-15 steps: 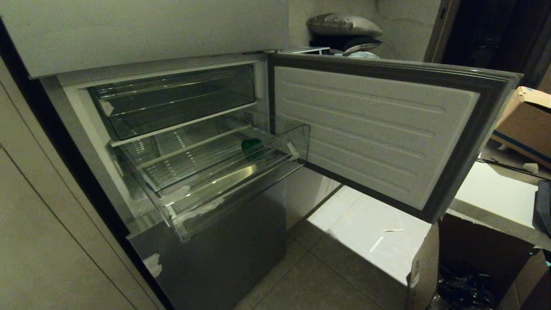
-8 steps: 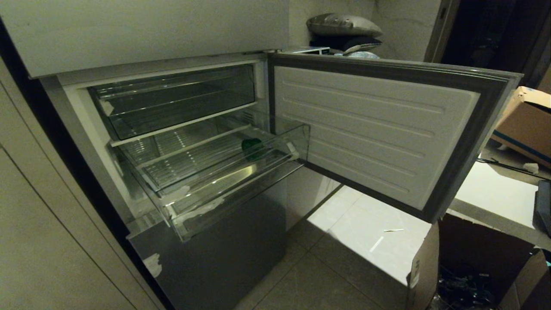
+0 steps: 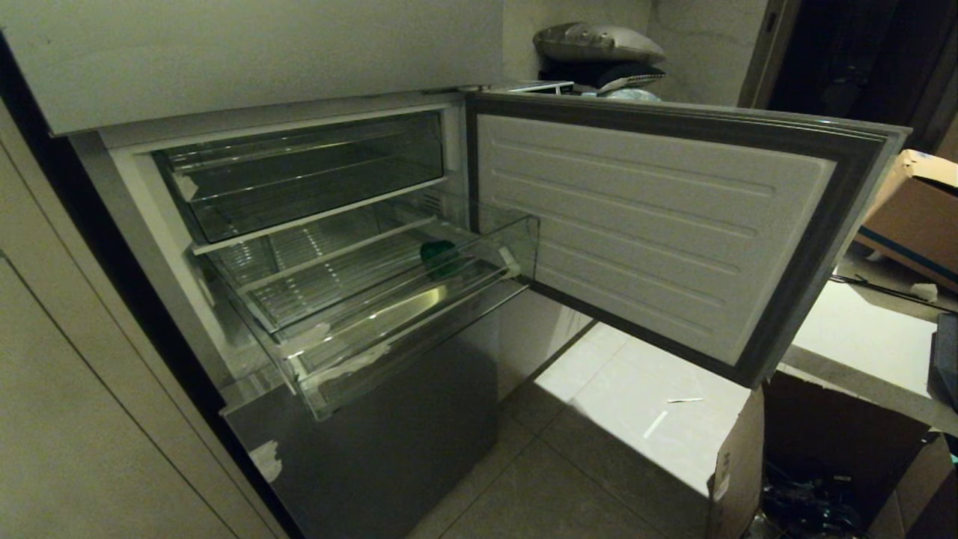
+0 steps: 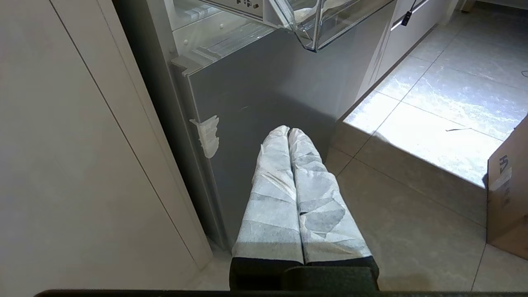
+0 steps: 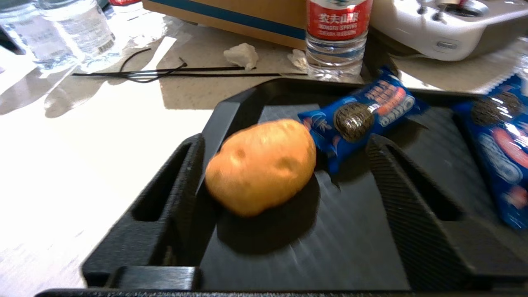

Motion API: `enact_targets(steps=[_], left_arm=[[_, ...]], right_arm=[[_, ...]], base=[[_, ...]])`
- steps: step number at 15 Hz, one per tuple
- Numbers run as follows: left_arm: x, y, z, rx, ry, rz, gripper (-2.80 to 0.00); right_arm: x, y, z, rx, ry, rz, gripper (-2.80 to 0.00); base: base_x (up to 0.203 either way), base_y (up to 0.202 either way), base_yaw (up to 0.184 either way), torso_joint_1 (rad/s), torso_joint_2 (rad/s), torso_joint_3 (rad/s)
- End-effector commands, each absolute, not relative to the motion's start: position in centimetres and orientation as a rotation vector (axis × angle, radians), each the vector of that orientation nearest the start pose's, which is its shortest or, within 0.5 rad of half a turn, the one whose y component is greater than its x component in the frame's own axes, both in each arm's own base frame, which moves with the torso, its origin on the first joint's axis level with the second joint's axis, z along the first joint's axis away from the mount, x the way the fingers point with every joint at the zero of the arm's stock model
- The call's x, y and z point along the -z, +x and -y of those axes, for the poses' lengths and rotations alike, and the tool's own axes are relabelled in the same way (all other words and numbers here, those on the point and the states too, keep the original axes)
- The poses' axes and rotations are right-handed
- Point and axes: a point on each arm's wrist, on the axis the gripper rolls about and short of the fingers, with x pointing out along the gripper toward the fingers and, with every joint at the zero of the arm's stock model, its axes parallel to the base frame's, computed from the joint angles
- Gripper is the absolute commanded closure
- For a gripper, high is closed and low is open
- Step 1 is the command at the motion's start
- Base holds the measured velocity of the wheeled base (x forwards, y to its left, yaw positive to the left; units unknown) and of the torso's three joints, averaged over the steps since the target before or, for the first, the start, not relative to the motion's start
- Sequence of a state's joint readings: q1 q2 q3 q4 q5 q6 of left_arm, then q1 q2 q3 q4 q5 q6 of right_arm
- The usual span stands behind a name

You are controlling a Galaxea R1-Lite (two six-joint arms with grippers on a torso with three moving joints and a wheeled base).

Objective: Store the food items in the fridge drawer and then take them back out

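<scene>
Meanwhile, the fridge drawer [image 3: 389, 314] stands pulled out, clear, ribbed, tape-flecked
Right gripper [image 5: 284, 173] jaws wide, nearing a potato [image 5: 260, 166]; left gripper [image 4: 288, 132] jaws closed

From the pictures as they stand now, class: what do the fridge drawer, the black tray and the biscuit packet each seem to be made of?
Fridge drawer: clear, glossy hard plastic; the ribbed floor shows through its walls.
Black tray: probably matte moulded plastic, with fine ridges.
Biscuit packet: thin, shiny printed film, crinkled at its ends.
</scene>
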State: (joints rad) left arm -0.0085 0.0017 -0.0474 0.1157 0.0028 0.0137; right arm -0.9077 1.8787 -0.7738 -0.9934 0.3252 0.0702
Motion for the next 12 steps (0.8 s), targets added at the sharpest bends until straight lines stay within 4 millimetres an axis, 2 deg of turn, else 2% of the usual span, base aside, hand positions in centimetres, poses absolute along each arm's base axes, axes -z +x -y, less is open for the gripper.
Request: enact_targets(steps=[1, 4, 8, 12], left_arm=[[-7.7, -2.7, 0.0, 0.006, 0.014, -0.071, 0.0], [-7.7, -2.7, 0.0, 0.005, 0.014, -0.071, 0.0], [-7.7, -2.7, 0.0, 0.007, 0.014, -0.071, 0.0], [-7.7, -2.7, 0.0, 0.005, 0.014, -0.071, 0.0]], right_arm=[[-13.7, 23.7, 27.4, 0.573, 0.14, -0.089, -2.8], [-12.2, 26.5, 28.3, 0.569, 0.141, -0.098, -2.8], [-10.9, 29.1, 28.4, 0.522, 0.139, -0.103, -2.8], [-10.6, 30.6, 27.8, 0.487, 0.135, -0.104, -2.8]], base=[[0.0, 0.0, 0.0, 0.0, 0.0, 0.0], [0.0, 0.0, 0.0, 0.0, 0.0, 0.0], [0.0, 0.0, 0.0, 0.0, 0.0, 0.0], [0.0, 0.0, 0.0, 0.0, 0.0, 0.0]])
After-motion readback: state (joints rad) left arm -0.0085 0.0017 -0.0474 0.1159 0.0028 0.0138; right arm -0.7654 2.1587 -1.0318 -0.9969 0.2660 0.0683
